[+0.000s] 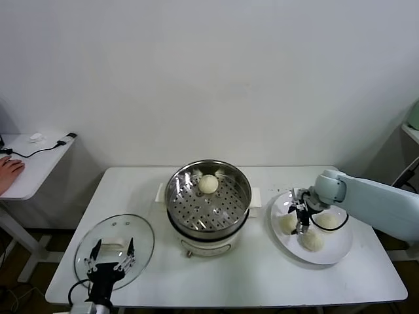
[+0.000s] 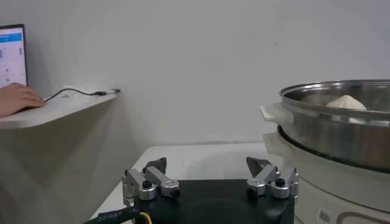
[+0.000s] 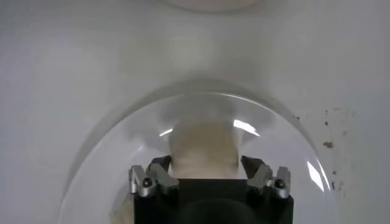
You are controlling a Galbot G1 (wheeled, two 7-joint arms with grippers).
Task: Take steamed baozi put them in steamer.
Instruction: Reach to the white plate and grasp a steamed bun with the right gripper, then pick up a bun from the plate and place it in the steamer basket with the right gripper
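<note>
One steamed baozi [image 1: 208, 184] lies at the back of the shiny steamer [image 1: 177, 203] in the middle of the table; the left wrist view shows its top [image 2: 345, 102] above the steamer's rim [image 2: 341, 122]. Three more lie on a white plate [image 1: 334, 252] to the right. My right gripper [image 1: 302, 221] is down on the plate with its fingers against both sides of the left one [image 1: 288, 223]. The right wrist view shows that baozi [image 3: 204, 149] filling the gripper [image 3: 207, 163], still resting on the plate [image 3: 122, 152]. My left gripper [image 1: 111, 256] hangs open and holds nothing.
A round glass lid [image 1: 141, 232] lies flat at the table's front left, under the left gripper [image 2: 207, 165]. A small side table at far left carries a cable and a person's hand [image 1: 10, 171]. The white wall stands close behind the table.
</note>
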